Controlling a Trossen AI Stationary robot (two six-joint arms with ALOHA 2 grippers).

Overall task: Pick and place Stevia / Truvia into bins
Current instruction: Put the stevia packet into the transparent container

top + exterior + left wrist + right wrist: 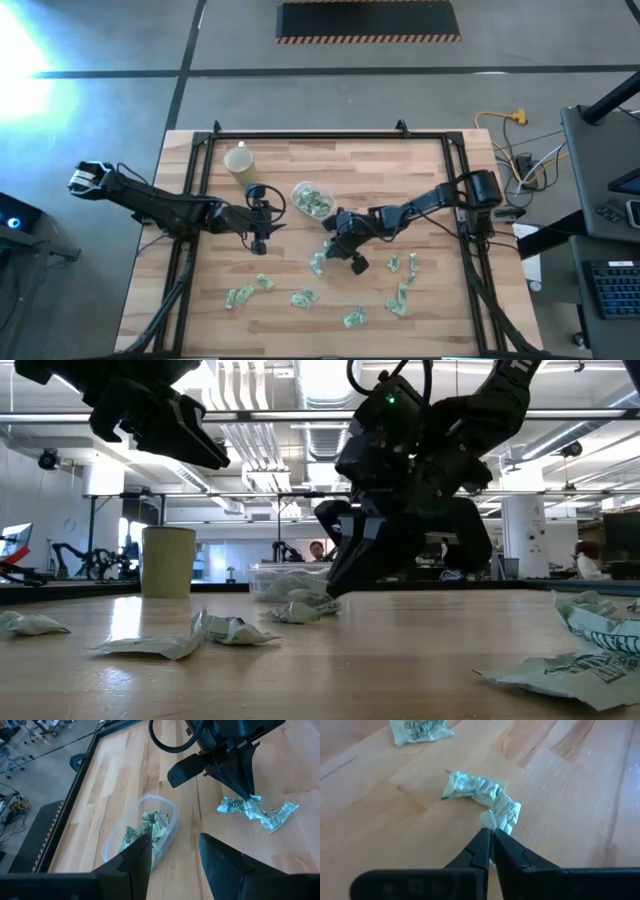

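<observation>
Here, left hand (259, 243) hovers spread beside the small clear plastic tub (312, 200), one only, part-filled. Right hand (491, 836) is pressed together, pinching a crumpled pale green-and-white paper sachet (480, 791) at its near end; long axis runs away. Roughly fourteen more lie loose on the wooden tabletop (420, 180).
</observation>
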